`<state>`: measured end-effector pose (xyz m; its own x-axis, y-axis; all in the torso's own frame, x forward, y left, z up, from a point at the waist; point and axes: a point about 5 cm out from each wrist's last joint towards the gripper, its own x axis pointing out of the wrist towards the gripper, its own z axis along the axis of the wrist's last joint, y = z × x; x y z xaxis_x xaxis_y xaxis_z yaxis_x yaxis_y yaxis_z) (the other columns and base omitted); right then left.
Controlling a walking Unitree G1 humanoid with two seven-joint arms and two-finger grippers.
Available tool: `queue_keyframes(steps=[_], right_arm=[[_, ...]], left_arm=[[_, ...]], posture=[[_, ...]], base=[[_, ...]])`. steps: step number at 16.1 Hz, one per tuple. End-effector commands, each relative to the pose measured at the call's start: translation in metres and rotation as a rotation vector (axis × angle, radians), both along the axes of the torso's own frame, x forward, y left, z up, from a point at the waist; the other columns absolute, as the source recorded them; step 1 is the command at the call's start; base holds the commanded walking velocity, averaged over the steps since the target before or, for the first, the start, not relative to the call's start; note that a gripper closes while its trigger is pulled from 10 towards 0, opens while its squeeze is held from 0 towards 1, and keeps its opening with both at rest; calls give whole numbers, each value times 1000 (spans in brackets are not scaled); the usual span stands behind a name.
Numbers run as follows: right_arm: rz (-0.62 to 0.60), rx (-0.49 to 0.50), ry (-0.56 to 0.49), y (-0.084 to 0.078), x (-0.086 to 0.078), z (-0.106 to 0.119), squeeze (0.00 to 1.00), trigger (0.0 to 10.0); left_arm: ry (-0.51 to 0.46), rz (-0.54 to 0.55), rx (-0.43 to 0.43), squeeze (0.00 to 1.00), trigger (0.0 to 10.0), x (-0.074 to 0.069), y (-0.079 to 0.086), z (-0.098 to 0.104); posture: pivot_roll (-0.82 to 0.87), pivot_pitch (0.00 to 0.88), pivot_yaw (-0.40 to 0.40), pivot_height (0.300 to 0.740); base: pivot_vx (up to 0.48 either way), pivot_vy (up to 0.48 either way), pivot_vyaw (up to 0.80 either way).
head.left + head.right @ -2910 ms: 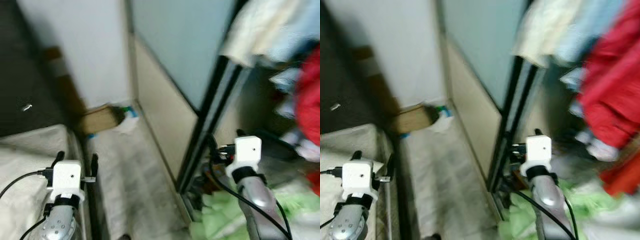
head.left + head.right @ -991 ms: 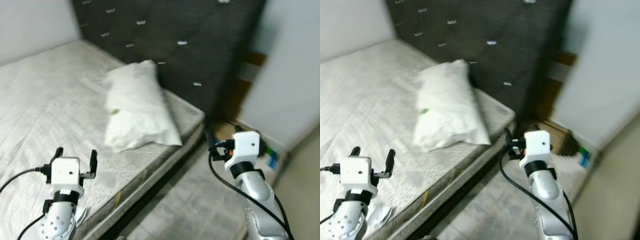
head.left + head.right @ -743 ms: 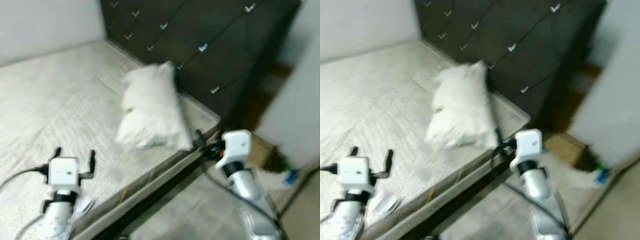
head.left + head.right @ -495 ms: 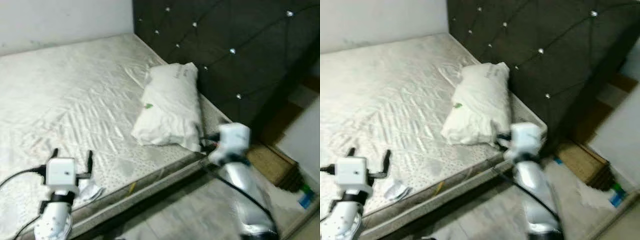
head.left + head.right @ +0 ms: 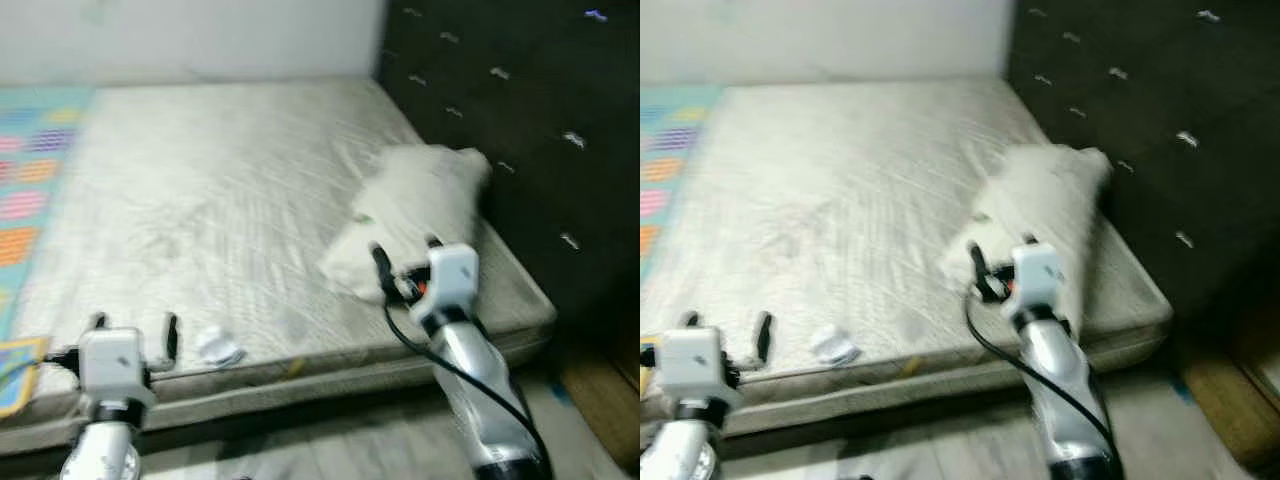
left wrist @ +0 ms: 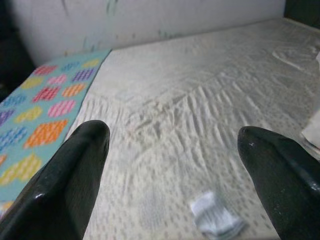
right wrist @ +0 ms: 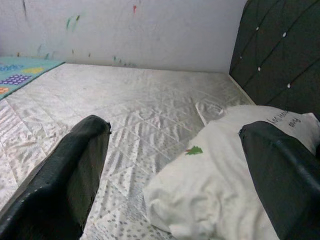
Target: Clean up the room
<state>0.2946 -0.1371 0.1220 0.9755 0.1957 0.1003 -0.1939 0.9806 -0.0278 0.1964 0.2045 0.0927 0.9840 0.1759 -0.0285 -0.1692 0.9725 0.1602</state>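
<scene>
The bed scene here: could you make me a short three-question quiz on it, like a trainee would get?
1. True or false: the pillow lies next to the dark headboard.
2. What small thing lies on the mattress near the left gripper? A) crumpled paper B) a shoe C) a cup
3. Fill in: both the left gripper and the right gripper are ____, holding nothing.

Key: 1 true; 2 A; 3 open.

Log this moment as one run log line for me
scene: bare mattress, white pillow by dark headboard | litter: crumpled wrapper near mattress edge | left gripper: open, empty | right gripper: open, before pillow
</scene>
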Motion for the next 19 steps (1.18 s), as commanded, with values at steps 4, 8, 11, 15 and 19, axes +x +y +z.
queue_keyframes(steps=[4,8,11,15,19], right_arm=[[-4,24,-2,-3,-1,1,0,10000],[4,13,-4,-2,-1,2,0,10000],[5,13,-3,-2,0,1,0,10000],[10,12,-6,-1,0,2,0,10000],[8,9,-6,-1,0,2,0,10000]], left_arm=[[-9,-56,0,0,10000,5,-3,6],[-14,-86,-28,0,10000,6,-6,7],[-13,-92,-26,0,10000,6,-6,6],[-14,-98,-25,0,10000,8,-6,7],[-16,-102,-26,0,10000,8,-6,7]], posture=[[32,104,-93,740],[31,101,-95,740],[29,92,-95,740],[32,92,-96,740],[30,95,-96,740]], base=[[0,0,198],[0,0,0],[167,0,0],[266,0,0],[291,0,0]])
